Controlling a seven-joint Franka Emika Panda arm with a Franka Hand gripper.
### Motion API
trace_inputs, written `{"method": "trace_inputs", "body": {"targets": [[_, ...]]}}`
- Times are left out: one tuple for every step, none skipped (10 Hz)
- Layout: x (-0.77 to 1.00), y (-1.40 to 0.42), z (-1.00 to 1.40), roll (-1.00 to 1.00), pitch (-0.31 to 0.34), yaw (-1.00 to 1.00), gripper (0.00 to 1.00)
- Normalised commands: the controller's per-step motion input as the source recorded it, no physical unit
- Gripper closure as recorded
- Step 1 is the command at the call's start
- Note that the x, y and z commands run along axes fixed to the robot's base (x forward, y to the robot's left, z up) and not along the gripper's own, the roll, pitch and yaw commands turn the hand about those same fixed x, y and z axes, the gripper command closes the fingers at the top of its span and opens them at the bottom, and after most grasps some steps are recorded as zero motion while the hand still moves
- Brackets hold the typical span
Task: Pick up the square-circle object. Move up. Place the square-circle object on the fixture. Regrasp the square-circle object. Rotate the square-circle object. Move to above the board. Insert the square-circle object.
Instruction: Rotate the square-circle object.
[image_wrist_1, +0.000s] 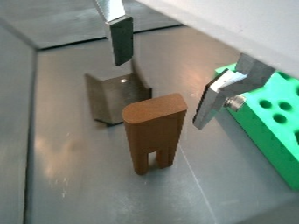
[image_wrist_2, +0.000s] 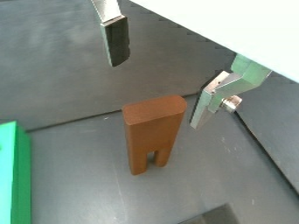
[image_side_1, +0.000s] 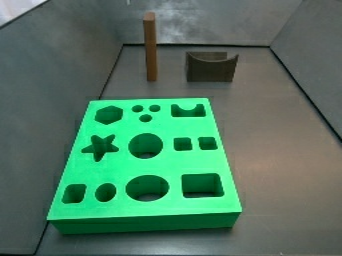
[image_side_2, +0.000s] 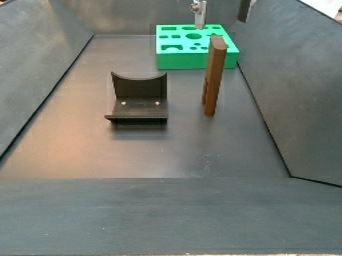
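Observation:
The square-circle object is a slim brown peg standing upright on the dark floor, also seen in the wrist view and in both side views. My gripper hangs open above the peg's top, one finger on each side and neither touching it. In a side view only the fingertips of the gripper show, at the frame's upper edge. The fixture, a dark notched block, stands beside the peg. The green board lies apart from both.
Grey walls enclose the floor on the sides. The board's edge shows at the border of a wrist view.

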Motion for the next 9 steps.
{"method": "trace_inputs", "body": {"targets": [[0.03,0.01,-0.02,0.00,0.007,1.00,0.00],[0.03,0.01,-0.02,0.00,0.007,1.00,0.00],[0.03,0.01,-0.02,0.00,0.007,1.00,0.00],[0.03,0.00,-0.02,0.00,0.007,1.00,0.00],[0.03,0.00,-0.02,0.00,0.007,1.00,0.00],[0.03,0.00,-0.02,0.00,0.008,1.00,0.00],[0.03,0.00,-0.02,0.00,0.008,1.00,0.00],[0.03,0.00,-0.02,0.00,0.008,1.00,0.00],[0.03,0.00,-0.02,0.00,0.008,1.00,0.00]]}}
